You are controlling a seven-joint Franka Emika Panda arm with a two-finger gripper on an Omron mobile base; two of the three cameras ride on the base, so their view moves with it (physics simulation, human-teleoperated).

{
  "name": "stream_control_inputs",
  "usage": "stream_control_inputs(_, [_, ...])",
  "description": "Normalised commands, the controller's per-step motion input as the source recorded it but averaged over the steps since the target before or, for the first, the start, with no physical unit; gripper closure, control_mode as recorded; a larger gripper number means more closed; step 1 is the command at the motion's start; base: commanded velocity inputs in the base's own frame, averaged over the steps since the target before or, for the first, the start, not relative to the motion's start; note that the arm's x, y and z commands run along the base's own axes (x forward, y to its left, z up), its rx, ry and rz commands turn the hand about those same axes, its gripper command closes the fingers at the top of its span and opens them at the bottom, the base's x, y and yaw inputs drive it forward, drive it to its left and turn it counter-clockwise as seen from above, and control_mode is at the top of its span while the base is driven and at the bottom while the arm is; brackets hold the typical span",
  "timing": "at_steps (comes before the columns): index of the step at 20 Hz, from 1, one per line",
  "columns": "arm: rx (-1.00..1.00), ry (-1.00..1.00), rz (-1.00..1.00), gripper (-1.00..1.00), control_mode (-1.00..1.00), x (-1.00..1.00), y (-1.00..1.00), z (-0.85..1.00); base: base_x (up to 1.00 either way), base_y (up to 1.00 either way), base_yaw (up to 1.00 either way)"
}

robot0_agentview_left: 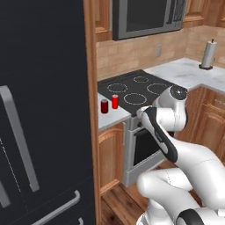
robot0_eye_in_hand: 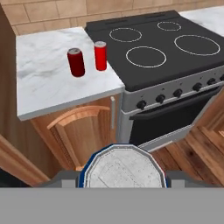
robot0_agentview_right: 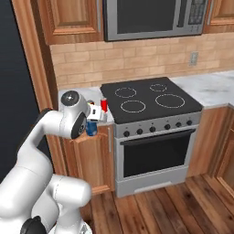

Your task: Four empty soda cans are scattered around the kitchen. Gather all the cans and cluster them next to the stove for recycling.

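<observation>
Here, my gripper (robot0_eye_in_hand: 122, 186) clasps blue soda can (robot0_eye_in_hand: 122, 168), silver top facing hand camera, fingers pressed to its sides. Can hangs in air before wooden cabinet door (robot0_eye_in_hand: 83, 131), below marble counter (robot0_eye_in_hand: 43, 74). On that counter, 2 red cans stand upright: darker one (robot0_eye_in_hand: 76, 62) and brighter one (robot0_eye_in_hand: 100, 55), just beside black stove (robot0_eye_in_hand: 175, 57). Microwave (robot0_agentview_right: 153, 18) hangs above stove.

Both base views flank my arm; hand view looks down on the stove.
</observation>
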Motion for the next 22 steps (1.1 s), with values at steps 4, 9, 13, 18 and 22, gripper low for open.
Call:
stream_control_inputs(4, [0.00, 0.00, 0.00, 1.00, 1.00, 0.00, 0.00, 0.00, 0.15, -0.42, 0.31])
stream_control_inputs(9, [0.00, 0.00, 0.00, 1.00, 1.00, 0.00, 0.00, 0.00, 0.12, -0.53, 0.28])
stream_control_inputs(13, [0.00, 0.00, 0.00, 1.00, 1.00, 0.00, 0.00, 0.00, 0.04, -0.45, 0.28])
stream_control_inputs(18, [0.00, 0.00, 0.00, 1.00, 1.00, 0.00, 0.00, 0.00, 0.07, -0.35, 0.27])
stream_control_inputs(22, [0.00, 0.00, 0.00, 1.00, 1.00, 0.00, 0.00, 0.00, 0.23, -0.43, 0.24])
